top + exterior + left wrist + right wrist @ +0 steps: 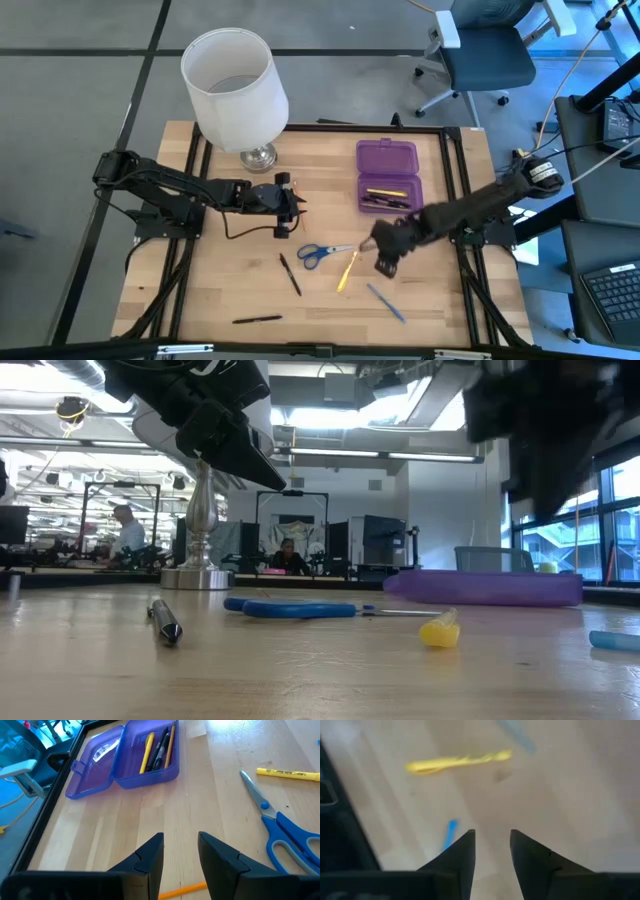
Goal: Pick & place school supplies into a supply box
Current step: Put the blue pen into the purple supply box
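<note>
So the purple pencil case [388,176] sits open on the far right of the table [230,290], with a yellow pencil and dark pens already inside. The right claw [385,262] hovers empty, fingers parted, just beside the yellow highlighter [347,270]. The blue pen [385,302] lies nearer. The left claw [292,199] is mid-table, also parted with nothing in it, near the blue scissors [322,253]. Two black pens [290,274] lie nearer left.
</note>
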{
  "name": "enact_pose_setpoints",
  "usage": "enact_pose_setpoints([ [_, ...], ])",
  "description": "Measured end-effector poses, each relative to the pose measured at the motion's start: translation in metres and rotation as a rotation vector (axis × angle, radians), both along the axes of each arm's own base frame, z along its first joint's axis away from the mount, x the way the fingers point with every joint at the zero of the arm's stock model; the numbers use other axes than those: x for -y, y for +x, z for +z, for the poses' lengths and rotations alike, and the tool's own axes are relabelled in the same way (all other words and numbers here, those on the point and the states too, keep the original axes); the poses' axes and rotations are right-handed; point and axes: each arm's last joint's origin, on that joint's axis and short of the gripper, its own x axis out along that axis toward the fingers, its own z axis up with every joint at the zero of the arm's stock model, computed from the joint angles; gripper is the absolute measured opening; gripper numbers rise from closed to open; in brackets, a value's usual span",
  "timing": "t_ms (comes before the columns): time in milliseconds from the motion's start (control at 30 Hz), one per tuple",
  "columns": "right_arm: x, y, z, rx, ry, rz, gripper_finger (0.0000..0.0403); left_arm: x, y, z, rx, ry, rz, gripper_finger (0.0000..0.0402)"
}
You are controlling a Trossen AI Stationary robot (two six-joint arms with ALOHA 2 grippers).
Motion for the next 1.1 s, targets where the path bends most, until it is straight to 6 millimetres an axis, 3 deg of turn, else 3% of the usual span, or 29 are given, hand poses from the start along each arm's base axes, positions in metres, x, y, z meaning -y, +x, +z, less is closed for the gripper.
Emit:
enact_pose_setpoints([
  [300,-0.066,-0.025,-0.001,-0.038,0.164,-0.139,0.0126,0.0,0.002,0.003,0.039,0.008,-0.007,0.0112],
  [533,-0.108,-0.014,-0.006,-0.159,0.09,-0.131,0.0126,0.0,0.006,0.009,0.109,0.005,-0.006,0.0111],
  [733,-0.134,-0.009,-0.023,-0.372,-0.086,-0.124,0.0126,0.0,0.007,0.011,0.14,-0.017,0.006,0.0109],
  [1100,-0.162,-0.005,-0.047,-0.381,-0.093,-0.105,0.0127,0.0,0.007,0.011,0.152,-0.07,0.037,0.0108],
])
